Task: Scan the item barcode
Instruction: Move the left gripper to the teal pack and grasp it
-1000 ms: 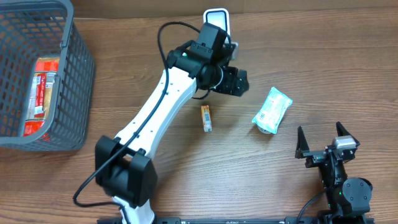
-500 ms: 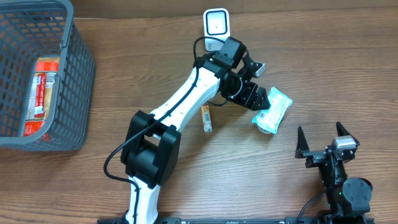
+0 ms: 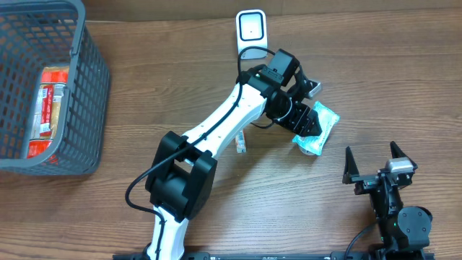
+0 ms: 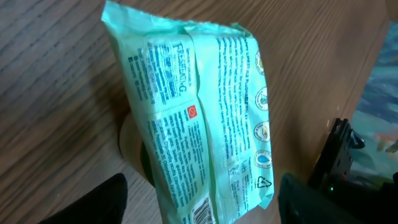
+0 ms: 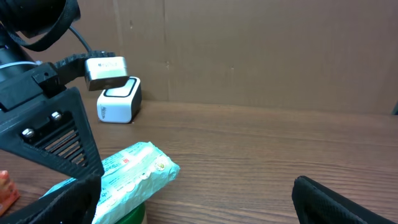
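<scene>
Far left, a grey plastic lattice basket (image 3: 94, 87) holds a glossy red-orange packet (image 3: 49, 108). At centre-back of the wood-grain table (image 3: 404, 58) stands a rounded white scanner (image 3: 251, 29). Right of it, the left gripper (image 3: 304, 121) straddles the crinkly mint-green pouch (image 4: 199, 112), jaws parted and not pinching it. The right gripper (image 3: 373, 160), at the near edge, has its fingers spread wide.

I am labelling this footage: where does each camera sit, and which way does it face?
Overhead: above the table, facing straight down; left arm and right arm show.
Left wrist: above the green packet, facing down; left fingers at bottom corners.
Right wrist: low, facing level toward the scanner; right fingers at bottom corners.
Shared: all show the packet.
</scene>
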